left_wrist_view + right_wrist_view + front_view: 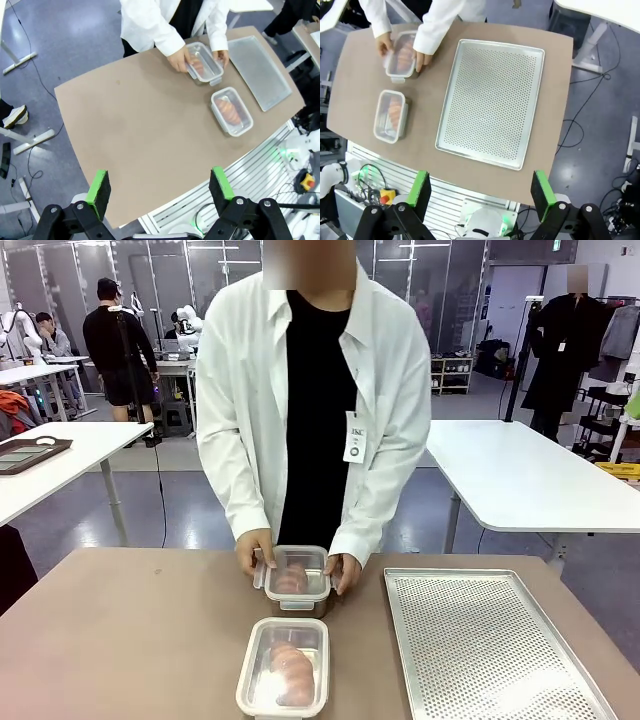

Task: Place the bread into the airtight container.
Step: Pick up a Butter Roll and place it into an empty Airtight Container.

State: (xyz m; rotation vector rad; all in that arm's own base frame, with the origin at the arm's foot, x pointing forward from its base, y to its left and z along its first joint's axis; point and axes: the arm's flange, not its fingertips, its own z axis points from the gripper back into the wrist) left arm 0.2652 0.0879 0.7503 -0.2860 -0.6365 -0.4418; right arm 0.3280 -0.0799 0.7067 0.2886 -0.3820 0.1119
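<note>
Brown table in a lab. Bread already lies in the far airtight container, lower centre, which the person's hands press; a second airtight container sits below. Both grippers, left and right, hang released, holding nothing. You likely need only wait while the lid is sealed.

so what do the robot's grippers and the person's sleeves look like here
The left gripper and right gripper look alike: black angular finger bodies with silver bolts at the joints, each finger tipped with a bright green pad. The person wears a loose white button-up shirt with long sleeves reaching the wrists, open over a black top, with a small white badge hanging at the front.
</note>
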